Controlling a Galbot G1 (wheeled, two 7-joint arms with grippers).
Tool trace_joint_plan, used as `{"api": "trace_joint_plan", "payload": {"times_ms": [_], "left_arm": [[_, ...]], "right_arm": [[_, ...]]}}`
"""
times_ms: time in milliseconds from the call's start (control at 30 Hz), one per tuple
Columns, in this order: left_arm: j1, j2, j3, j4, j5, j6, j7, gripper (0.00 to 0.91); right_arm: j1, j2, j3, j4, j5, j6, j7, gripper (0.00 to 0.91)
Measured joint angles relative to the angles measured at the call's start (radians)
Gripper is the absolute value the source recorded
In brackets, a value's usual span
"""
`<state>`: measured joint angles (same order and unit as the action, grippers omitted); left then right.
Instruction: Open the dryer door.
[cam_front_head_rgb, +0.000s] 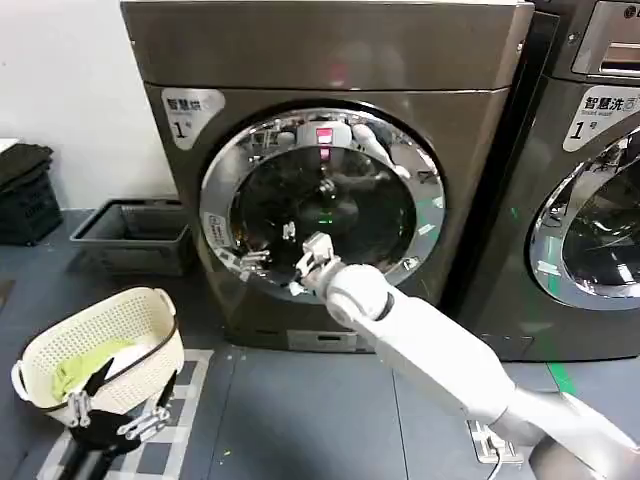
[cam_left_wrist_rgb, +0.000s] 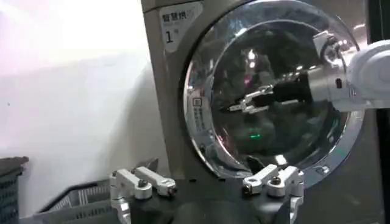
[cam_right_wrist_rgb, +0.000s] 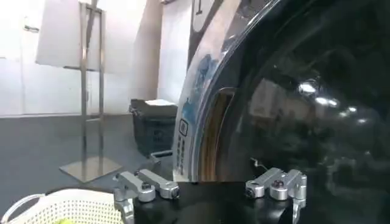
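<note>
The right hand (cam_front_head_rgb: 305, 265) is held up against the lower left part of the dryer door (cam_front_head_rgb: 322, 205), at the inner edge of the chrome rim, with its fingers (cam_front_head_rgb: 318, 245) spread apart and nothing gripped between them. In the left wrist view the same hand (cam_left_wrist_rgb: 244, 105) is seen in front of the dark glass, its fingers open and pointing toward the rim on the hinge-label side. In the right wrist view its own fingers (cam_right_wrist_rgb: 286, 182) are set wide apart, close to the glass and rim of the door (cam_right_wrist_rgb: 292, 91). The white right arm (cam_front_head_rgb: 440, 360) is stretched from the lower right corner of the head view up to the door.

The door is seated in the front of the bronze-grey machine (cam_front_head_rgb: 330, 60) marked "1", and it appears closed against the front panel.

The left hand (cam_front_head_rgb: 115, 415) is held low near the floor, just in front of a cream laundry basket (cam_front_head_rgb: 100, 350) with something yellow-green in it; its fingers (cam_left_wrist_rgb: 143, 182) are apart and empty. A grey tray (cam_front_head_rgb: 135, 235) is set on the floor at the left side of the machine, and a second, darker machine (cam_front_head_rgb: 590, 200) stands on the right.
</note>
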<state>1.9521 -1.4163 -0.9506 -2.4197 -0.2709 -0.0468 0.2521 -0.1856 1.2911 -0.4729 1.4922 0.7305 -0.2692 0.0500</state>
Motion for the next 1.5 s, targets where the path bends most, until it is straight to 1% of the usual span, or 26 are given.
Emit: {"api": "trace_joint_plan", "payload": {"times_ms": [333, 1500], "left_arm": [[-0.001, -0.001, 0.0, -0.001, -0.001, 0.001, 0.0, 0.907], [-0.008, 0.0, 0.004, -0.002, -0.007, 0.0, 0.0, 0.907]], "right_arm": [[0.001, 0.041, -0.009, -0.042, -0.019, 0.0, 0.01, 0.907], [0.017, 0.165, -0.015, -0.173, -0.046, -0.004, 0.001, 0.907]]}}
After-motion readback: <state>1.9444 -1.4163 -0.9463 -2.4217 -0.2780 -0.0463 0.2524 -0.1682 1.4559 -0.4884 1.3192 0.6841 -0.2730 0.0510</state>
